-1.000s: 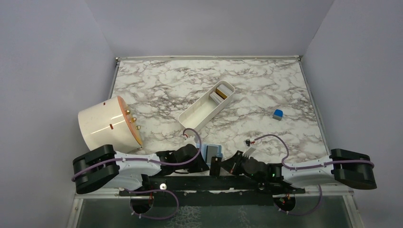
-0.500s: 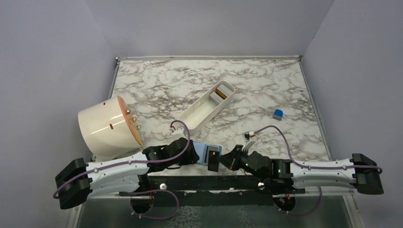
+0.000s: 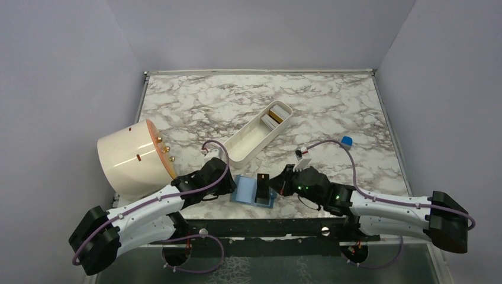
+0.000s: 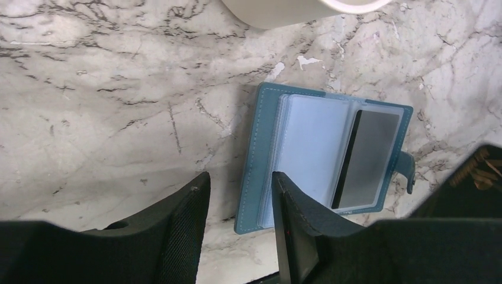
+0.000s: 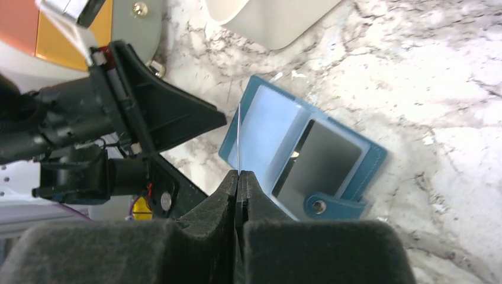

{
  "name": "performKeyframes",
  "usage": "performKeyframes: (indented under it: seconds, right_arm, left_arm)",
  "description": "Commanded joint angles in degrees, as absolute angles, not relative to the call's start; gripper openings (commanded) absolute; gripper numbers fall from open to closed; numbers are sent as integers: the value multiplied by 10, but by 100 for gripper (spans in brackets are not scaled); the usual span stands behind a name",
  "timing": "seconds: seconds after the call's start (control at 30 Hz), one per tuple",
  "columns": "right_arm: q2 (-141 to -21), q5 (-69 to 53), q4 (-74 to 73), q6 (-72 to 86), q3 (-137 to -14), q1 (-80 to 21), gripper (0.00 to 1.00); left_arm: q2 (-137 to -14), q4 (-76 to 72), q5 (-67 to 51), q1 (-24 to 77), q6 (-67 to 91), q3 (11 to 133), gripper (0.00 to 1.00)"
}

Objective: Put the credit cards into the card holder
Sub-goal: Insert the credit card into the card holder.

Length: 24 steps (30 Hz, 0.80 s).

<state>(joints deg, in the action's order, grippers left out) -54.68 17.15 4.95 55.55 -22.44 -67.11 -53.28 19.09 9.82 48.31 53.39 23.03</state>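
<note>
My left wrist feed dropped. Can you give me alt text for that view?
The card holder lies open on the marble table, with a dark grey card in its right-hand clear pocket. The left gripper is open at the bottom of the frame, the holder's left edge showing between its fingers. The rim of a white tray crosses the top.
</note>
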Motion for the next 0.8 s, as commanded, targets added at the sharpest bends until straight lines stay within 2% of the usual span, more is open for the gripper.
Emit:
performKeyframes:
  seconds: [0.0, 0.17, 0.33, 0.5, 0.7, 0.77]
  right_arm:
    - [-558, 31, 160, 557, -183, -605, 1]
    - [-583, -23, 203, 576, -166, -566, 1]
    - [-612, -42, 227, 588, -162, -544, 1]
    - [-640, -51, 253, 600, -149, -533, 1]
    - [-676, -91, 304, 611, -128, -508, 1]
    - [-684, -99, 308, 611, -126, -505, 1]
  left_arm:
    - [-536, 146, 41, 473, 509, 218, 43]
    - [-536, 123, 12, 471, 520, 198, 34]
    - [-535, 109, -7, 471, 532, 178, 32]
    - [-531, 100, -25, 471, 539, 164, 24]
    - [-520, 94, -56, 471, 546, 153, 1]
    - [-514, 91, -70, 471, 547, 148, 0]
